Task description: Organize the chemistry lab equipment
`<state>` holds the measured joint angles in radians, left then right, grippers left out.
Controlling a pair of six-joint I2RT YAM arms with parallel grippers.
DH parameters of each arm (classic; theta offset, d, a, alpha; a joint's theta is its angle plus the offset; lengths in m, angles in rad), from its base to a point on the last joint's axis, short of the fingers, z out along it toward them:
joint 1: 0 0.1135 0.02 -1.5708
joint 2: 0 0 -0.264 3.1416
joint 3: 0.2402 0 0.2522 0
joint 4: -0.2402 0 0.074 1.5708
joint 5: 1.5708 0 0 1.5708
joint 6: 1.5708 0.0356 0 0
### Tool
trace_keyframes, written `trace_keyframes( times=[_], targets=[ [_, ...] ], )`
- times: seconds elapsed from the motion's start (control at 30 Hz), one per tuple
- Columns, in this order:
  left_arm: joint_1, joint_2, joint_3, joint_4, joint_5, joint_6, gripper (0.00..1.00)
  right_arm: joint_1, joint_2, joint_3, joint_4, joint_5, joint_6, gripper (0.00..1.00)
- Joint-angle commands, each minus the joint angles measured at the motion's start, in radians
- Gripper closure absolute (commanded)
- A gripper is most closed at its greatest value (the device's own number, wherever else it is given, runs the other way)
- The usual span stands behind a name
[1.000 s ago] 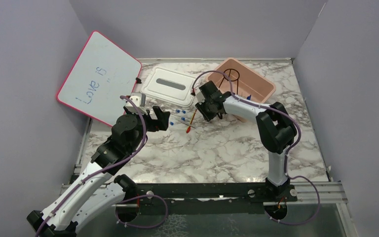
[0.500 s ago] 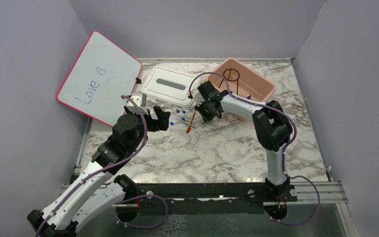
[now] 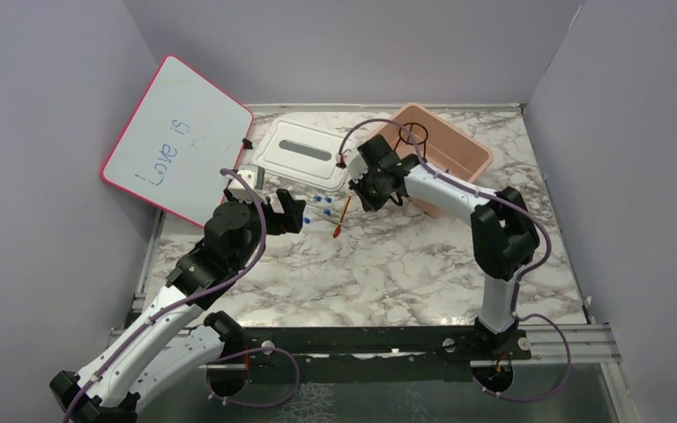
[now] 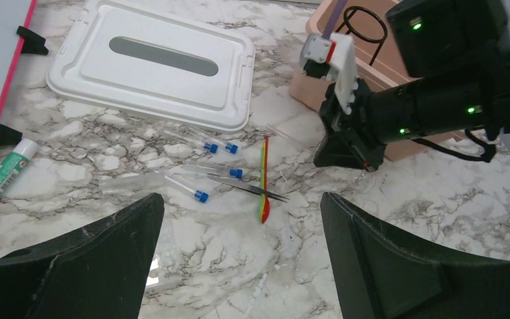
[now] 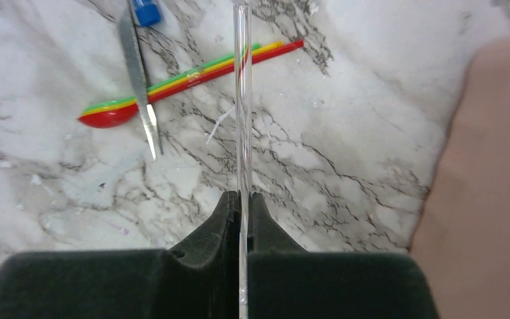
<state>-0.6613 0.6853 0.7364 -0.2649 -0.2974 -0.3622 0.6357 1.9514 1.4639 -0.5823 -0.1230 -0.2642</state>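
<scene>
- Marbled bench [image 3: 388, 264] is boxed in by lavender walls on three sides, and its near half is open stone.
- At the left edge a pink-framed whiteboard [image 3: 176, 137] leans, with a glue stick [image 4: 3, 176] at its foot.
- The left gripper [image 4: 239, 206] hovers with its jaws spread wide and touches nothing.
- A white lid [image 4: 149, 63] lies flat behind the loose pieces.
- Just before the lid's front edge lie the capped tubes [image 4: 199, 193], the metal tweezers [image 4: 249, 189] and a striped orange-red stick [image 4: 263, 179], crowded together, the tweezers' tip crossing the stick.
- The right gripper [image 5: 242, 199] has its jaws pinching a thin glass tube [image 5: 242, 100], which juts forward across the stick.
- A pink bin [image 3: 458, 159] sits just beside that gripper near the back wall, with the black wire ring stand [image 3: 412, 134] inside it.
</scene>
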Motion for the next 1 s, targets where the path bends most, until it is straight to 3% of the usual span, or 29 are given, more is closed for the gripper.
trace_keyframes(
  times=[0.0,0.27,0.6,0.97],
  targets=[
    [-0.003,-0.009,0.015,0.012,0.019,-0.009,0.09,0.001,-0.153,0.006,0.007,-0.036,-0.017,0.99],
    [-0.003,-0.008,0.011,0.013,0.027,-0.017,0.09,-0.057,-0.246,0.131,-0.037,-0.053,-0.052,0.99],
    [-0.003,-0.007,0.007,0.015,0.035,-0.021,0.09,-0.328,-0.223,0.282,-0.091,-0.187,-0.156,0.99],
    [-0.003,0.003,0.005,0.02,0.043,-0.026,0.09,-0.391,-0.137,0.143,-0.075,-0.269,-0.191,0.99]
  ],
)
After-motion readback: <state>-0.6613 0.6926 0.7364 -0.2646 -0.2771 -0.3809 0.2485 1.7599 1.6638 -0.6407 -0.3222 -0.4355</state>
